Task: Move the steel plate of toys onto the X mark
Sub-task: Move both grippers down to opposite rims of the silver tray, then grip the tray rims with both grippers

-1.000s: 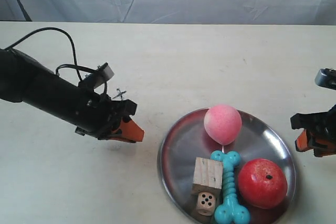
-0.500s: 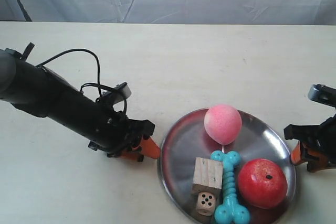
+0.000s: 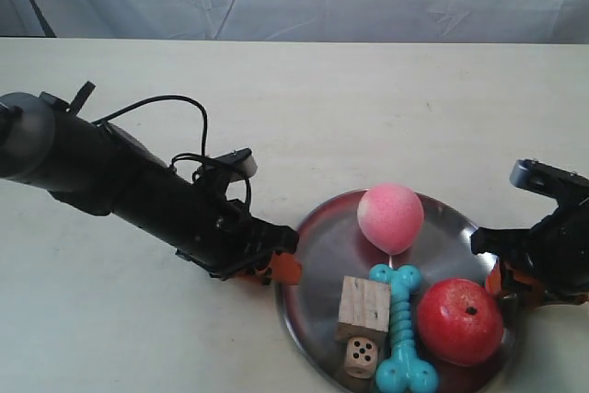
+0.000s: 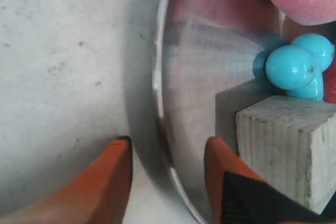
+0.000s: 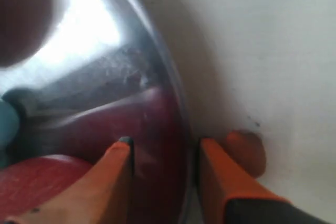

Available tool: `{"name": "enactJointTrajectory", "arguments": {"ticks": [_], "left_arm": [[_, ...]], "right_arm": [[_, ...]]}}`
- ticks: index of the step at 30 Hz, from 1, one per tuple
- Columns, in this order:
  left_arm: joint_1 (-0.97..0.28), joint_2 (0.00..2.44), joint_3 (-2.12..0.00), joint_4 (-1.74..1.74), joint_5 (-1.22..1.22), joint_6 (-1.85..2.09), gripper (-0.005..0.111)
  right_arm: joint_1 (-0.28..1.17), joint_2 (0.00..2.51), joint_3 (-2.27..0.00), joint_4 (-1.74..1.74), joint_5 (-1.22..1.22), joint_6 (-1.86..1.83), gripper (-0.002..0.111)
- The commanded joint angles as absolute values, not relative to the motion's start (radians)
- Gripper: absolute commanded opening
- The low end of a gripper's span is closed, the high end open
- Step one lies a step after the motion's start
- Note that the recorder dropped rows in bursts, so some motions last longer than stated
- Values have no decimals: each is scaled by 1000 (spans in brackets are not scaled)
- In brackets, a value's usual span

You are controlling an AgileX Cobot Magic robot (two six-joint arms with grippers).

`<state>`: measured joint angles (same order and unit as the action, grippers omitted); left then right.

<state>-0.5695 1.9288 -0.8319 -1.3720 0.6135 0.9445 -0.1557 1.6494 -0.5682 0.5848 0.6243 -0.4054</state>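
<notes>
While their jaws stood apart, the left gripper point(image 4: 168, 142) and right gripper point(image 5: 164, 142) were set astride opposite rim edges of the round, shiny steel plate point(image 3: 324, 244).

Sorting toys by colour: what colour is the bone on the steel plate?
Turquoise. The bone shows best, whole, in the exterior view.

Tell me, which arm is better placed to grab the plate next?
Neither stands out. The left gripper and the right gripper are both open, each straddling the rim of the steel plate, one finger inside, one outside. A two-arm lift looks likely.
</notes>
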Motion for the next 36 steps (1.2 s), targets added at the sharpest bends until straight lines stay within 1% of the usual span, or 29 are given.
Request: {"name": "enactJointTrajectory", "arguments": {"ticks": [1, 4, 8, 9, 14, 18, 21, 27, 31, 36], "left_arm": [[-580, 1932, -833, -1360, 591, 950, 37], [-580, 1932, -833, -1360, 609, 950, 24], [-580, 1932, -833, -1345, 612, 950, 5], [-580, 1932, -833, -1345, 612, 950, 0], [-580, 1932, -840, -1339, 618, 943, 0], [-580, 1932, -884, -1286, 656, 927, 0], [-578, 1932, -943, -1200, 688, 832, 0], [-559, 1932, -1072, -972, 731, 612, 0], [-530, 1932, -1118, -964, 770, 596, 0], [-515, 1932, -1122, -939, 782, 572, 0]], "right_arm": [[-96, 1651, -564, 582, 614, -418, 29], [-74, 1651, -564, 582, 614, -418, 18], [-69, 1651, -564, 581, 614, -418, 1], [-69, 1651, -564, 579, 614, -418, -1], [-69, 1651, -569, 581, 629, -418, -1], [-69, 1651, -614, 583, 698, -418, -1], [-69, 1651, -664, 583, 749, -418, -1], [-69, 1651, -720, 590, 771, -408, -1], [-69, 1651, -746, 617, 773, -406, -1], [-69, 1691, -791, 620, 815, -380, -1]]}}
